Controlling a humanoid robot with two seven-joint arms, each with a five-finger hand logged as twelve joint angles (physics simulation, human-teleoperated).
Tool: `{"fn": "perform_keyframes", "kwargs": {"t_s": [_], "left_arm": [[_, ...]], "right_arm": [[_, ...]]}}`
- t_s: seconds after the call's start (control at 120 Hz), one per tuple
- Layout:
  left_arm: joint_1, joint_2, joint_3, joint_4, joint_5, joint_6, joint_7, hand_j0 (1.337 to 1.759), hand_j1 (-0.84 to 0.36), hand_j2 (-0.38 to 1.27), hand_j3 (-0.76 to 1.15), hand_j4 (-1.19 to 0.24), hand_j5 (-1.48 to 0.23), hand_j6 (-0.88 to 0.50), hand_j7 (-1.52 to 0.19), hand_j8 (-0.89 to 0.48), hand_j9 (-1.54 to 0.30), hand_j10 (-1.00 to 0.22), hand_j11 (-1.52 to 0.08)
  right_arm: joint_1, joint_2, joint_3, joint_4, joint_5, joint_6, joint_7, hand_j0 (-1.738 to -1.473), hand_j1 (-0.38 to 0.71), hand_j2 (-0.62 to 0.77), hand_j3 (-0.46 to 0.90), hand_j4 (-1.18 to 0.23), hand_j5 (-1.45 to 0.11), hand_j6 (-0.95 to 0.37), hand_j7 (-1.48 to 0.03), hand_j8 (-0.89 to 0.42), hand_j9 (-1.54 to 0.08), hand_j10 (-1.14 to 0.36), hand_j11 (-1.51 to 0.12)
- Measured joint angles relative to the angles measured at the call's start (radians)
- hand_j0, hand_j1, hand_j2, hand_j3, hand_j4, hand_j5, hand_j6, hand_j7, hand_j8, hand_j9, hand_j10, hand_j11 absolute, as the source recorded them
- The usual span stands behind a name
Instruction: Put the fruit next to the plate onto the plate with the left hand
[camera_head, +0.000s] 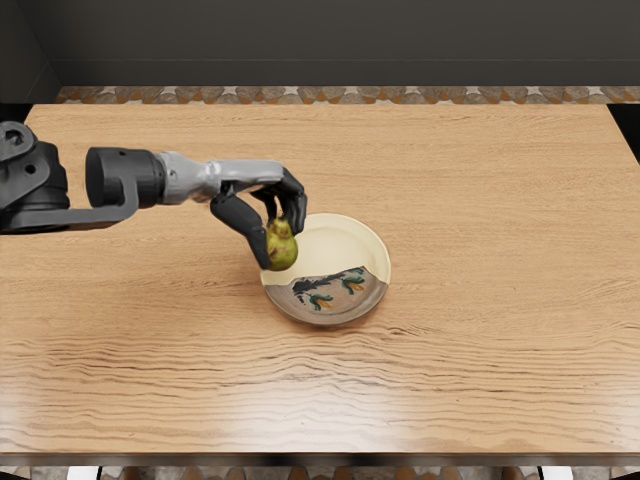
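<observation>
A small green-yellow pear (282, 246) hangs over the left rim of a shallow cream plate (352, 237) that has a dark painted motif on its near side. My left hand (267, 218) reaches in from the left edge, black fingers curled around the pear from above and from the left. The pear is held upright, stem end up between the fingers. I cannot tell whether the pear touches the plate's rim or hovers just above it. The right arm does not show.
The plate sits near the middle of a wide wooden table (480, 350). A dark wall runs along the table's far edge. My left forearm (150, 180) lies low across the left part of the table.
</observation>
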Motion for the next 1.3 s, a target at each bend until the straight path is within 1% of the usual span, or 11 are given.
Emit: {"fn": "perform_keyframes", "kwargs": {"t_s": [0.1,0.275,0.575,0.683,0.708,0.742,1.042,1.108,1.158,1.225,1.3], "left_arm": [[-0.015,-0.032,0.000,0.008,-0.005,-0.001,0.011,1.657,-0.41,0.76,0.00,-0.73,-0.97,-0.61,-0.97,-0.50,-0.96,-0.71,-0.96],[-0.024,-0.072,0.001,0.042,-0.014,-0.007,0.025,1.657,-0.44,0.83,0.00,-0.73,-0.97,-0.62,-0.97,-0.51,-0.96,-0.72,-0.96],[-0.047,-0.165,0.001,0.163,-0.017,-0.044,0.027,1.656,-0.42,0.78,0.00,-0.73,-0.98,-0.61,-0.97,-0.51,-0.97,-0.73,-0.97],[-0.051,-0.187,0.001,0.206,-0.016,-0.056,0.027,1.656,-0.44,0.81,0.00,-0.73,-0.97,-0.61,-0.97,-0.50,-0.97,-0.73,-0.97],[-0.053,-0.190,0.002,0.215,-0.016,-0.058,0.027,1.656,-0.45,0.84,0.00,-0.73,-0.98,-0.60,-0.98,-0.49,-0.97,-0.73,-0.97],[-0.056,-0.192,0.001,0.224,-0.015,-0.060,0.027,1.656,-0.45,0.82,0.00,-0.73,-0.98,-0.60,-0.98,-0.49,-0.97,-0.73,-0.97],[-0.057,-0.206,0.003,0.250,-0.015,-0.067,0.028,1.656,-0.46,0.83,0.00,-0.72,-0.97,-0.61,-0.97,-0.50,-0.96,-0.73,-0.96],[-0.057,-0.205,0.002,0.249,-0.017,-0.063,0.029,1.656,-0.43,0.77,0.00,-0.71,-0.94,-0.60,-0.94,-0.51,-0.94,-0.71,-0.94],[-0.054,-0.204,-0.001,0.249,-0.019,-0.054,0.030,1.657,-0.39,0.67,0.00,-0.67,-0.89,-0.59,-0.89,-0.51,-0.89,-0.67,-0.89],[-0.023,-0.224,-0.029,0.249,-0.032,0.009,0.031,1.657,-0.24,0.50,0.00,-0.53,-0.70,-0.47,-0.70,-0.41,-0.70,-0.53,-0.70],[-0.017,-0.226,-0.048,0.248,-0.046,0.070,0.032,1.657,-0.08,0.35,0.00,-0.39,-0.51,-0.34,-0.51,-0.30,-0.51,-0.39,-0.51]], "right_arm": [[0.000,0.000,0.000,0.000,0.000,0.000,0.000,-1.658,-0.35,0.00,0.00,0.00,0.00,0.00,0.00,0.00,0.00,0.00,0.00],[0.000,0.000,-0.001,0.000,0.000,0.000,0.000,-1.658,-0.35,0.00,0.00,0.00,0.00,0.00,0.00,0.00,0.00,0.00,0.00],[0.001,0.000,0.000,0.000,0.000,0.000,0.000,-1.658,-0.35,0.00,0.00,0.00,0.00,0.00,0.00,0.00,0.00,0.00,0.00],[0.001,0.000,0.000,0.000,0.000,0.000,0.000,-1.658,-0.35,0.00,0.00,0.00,0.00,0.00,0.00,0.00,0.00,0.00,0.00],[0.001,0.000,0.001,0.000,0.000,0.000,0.000,-1.658,-0.35,0.00,0.00,0.00,0.00,0.00,0.00,0.00,0.00,0.00,0.00],[0.001,0.000,0.001,0.000,0.000,0.000,0.000,-1.658,-0.35,0.00,0.00,0.00,0.00,0.00,0.00,0.00,0.00,0.00,0.00],[0.001,0.000,0.003,0.000,0.000,0.000,0.000,-1.658,-0.35,0.00,0.00,0.00,0.00,0.00,0.00,0.00,0.00,0.00,0.00],[0.001,0.000,0.003,0.000,0.000,0.000,0.000,-1.658,-0.35,0.00,0.00,0.00,0.00,0.00,0.00,0.00,0.00,0.00,0.00],[0.002,0.000,0.002,0.000,0.000,0.000,0.000,-1.658,-0.35,0.00,0.00,0.00,0.00,0.00,0.00,0.00,0.00,0.00,0.00],[0.002,0.000,0.001,0.000,0.000,0.000,0.000,-1.658,-0.35,0.00,0.00,0.00,0.00,0.00,0.00,0.00,0.00,0.00,0.00],[0.003,0.000,0.001,0.000,0.000,0.000,0.000,-1.658,-0.35,0.00,0.00,0.00,0.00,0.00,0.00,0.00,0.00,0.00,0.00]]}}
